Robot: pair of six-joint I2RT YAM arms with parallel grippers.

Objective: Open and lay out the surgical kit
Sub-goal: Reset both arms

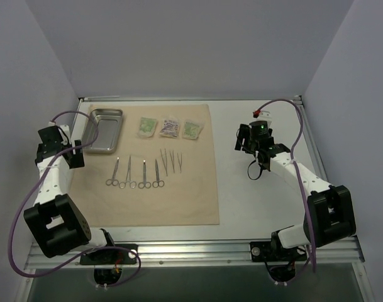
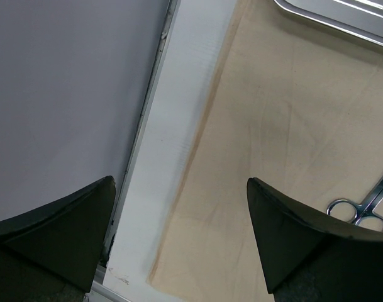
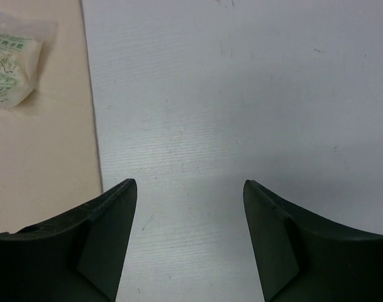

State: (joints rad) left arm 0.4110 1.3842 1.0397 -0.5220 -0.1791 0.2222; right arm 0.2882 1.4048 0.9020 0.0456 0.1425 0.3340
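Note:
The surgical kit lies spread out: the beige cloth (image 1: 147,195) is flat on the table with a steel tray (image 1: 103,130) at its far left corner. Three packets (image 1: 170,128) sit in a row beside the tray. Several scissor-like instruments (image 1: 134,174) and tweezers (image 1: 171,160) lie in the middle. My left gripper (image 1: 78,153) hangs open and empty over the cloth's left edge (image 2: 197,145); the tray's corner (image 2: 342,16) and scissor handles (image 2: 361,211) show there. My right gripper (image 1: 244,139) is open and empty over bare table, right of the cloth (image 3: 40,145) and a packet (image 3: 9,60).
The white table (image 1: 260,201) is walled on three sides by grey panels. A metal rail (image 1: 197,251) runs along the near edge with both arm bases on it. A purple cable (image 1: 18,226) loops off the left arm; a purple cable (image 1: 298,126) arcs over the right arm.

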